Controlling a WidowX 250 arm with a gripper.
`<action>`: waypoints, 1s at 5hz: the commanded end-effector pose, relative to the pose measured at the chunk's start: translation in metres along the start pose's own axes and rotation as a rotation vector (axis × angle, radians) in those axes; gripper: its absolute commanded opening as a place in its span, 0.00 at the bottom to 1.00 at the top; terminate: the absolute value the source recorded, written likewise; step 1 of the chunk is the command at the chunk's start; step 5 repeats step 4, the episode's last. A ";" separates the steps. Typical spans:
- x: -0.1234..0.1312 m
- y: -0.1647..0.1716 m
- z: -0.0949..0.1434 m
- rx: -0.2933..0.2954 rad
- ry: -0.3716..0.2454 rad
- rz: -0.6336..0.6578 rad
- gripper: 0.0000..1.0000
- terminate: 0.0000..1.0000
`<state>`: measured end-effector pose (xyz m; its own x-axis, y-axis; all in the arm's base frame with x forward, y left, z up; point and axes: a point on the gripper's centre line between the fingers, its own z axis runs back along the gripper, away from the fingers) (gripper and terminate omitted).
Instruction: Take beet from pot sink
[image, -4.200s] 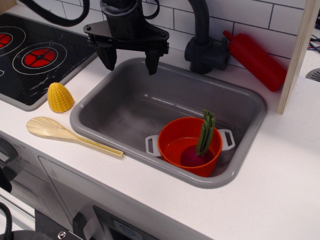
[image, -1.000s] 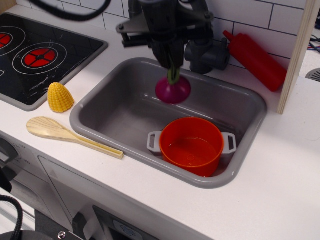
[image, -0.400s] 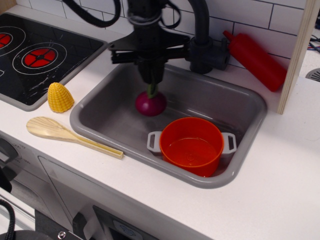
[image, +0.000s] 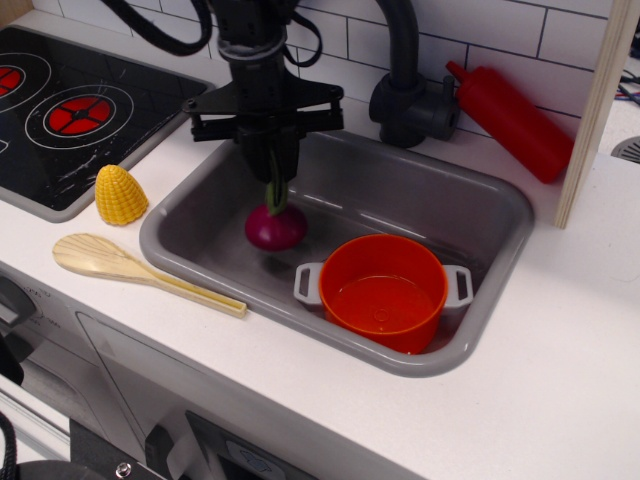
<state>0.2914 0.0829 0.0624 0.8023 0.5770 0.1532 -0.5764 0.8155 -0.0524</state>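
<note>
Gripper: my black gripper (image: 272, 172) points straight down over the left half of the sink, its fingers closed narrow on the beet's green stalk.
Beet: I see the beet (image: 276, 226) hanging from the gripper by that stalk, its round purple-magenta bulb low inside the basin, with a dark shadow on the grey floor under it. I cannot tell whether the bulb touches the floor.
Pot: the orange pot (image: 382, 291) stands upright in the front right part of the sink, to the right of the beet and apart from it. I see its inside down to the bottom, with nothing in it. Its two light grey handles point left and right.
Sink: the grey sink (image: 470, 215) is set in the white counter, with the dark faucet (image: 408, 95) behind its back rim.
Counter, left: a yellow corn piece (image: 120, 194) and a wooden spoon (image: 140, 272) lie beside the sink, in front of the black stove top (image: 70, 110).
Counter, back right: a red bottle (image: 510, 120) lies against the tiled wall.
</note>
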 end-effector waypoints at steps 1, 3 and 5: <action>0.005 0.002 0.036 -0.050 -0.109 -0.005 1.00 0.00; 0.001 0.000 0.067 -0.089 -0.154 -0.018 1.00 0.00; 0.001 0.000 0.067 -0.089 -0.154 -0.018 1.00 1.00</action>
